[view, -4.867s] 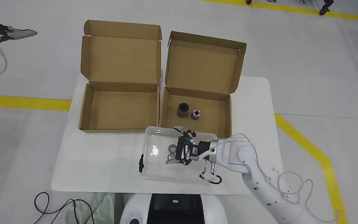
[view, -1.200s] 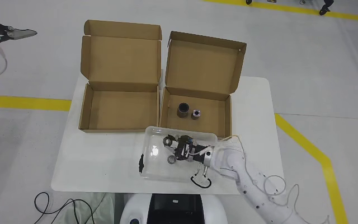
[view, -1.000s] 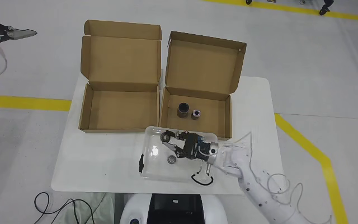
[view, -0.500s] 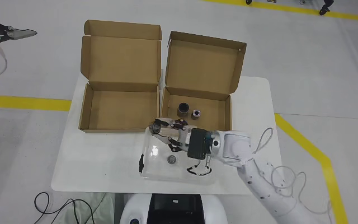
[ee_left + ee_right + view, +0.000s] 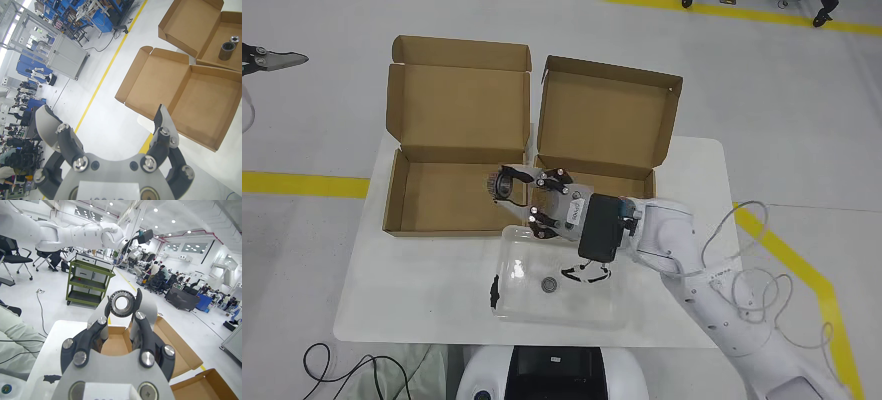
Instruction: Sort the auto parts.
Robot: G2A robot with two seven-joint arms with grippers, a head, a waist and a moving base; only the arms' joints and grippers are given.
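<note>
Right tool point(image 5: 122, 306) clamped on bearing point(image 5: 122, 305), tips only, up over left box point(image 5: 442, 195), near the side next to right box point(image 5: 607, 120). Round steel, thin hold: could slip, or drop & bounce into wrong box. Left tool point(image 5: 103, 113) apart, empty.

On the table point(image 5: 697, 190), one box point(image 5: 454, 195) sits at ten o'clock. A second box point(image 5: 627, 188) is just beside it at one. The tray point(image 5: 527, 305) at six holds a ring point(image 5: 550, 285).
</note>
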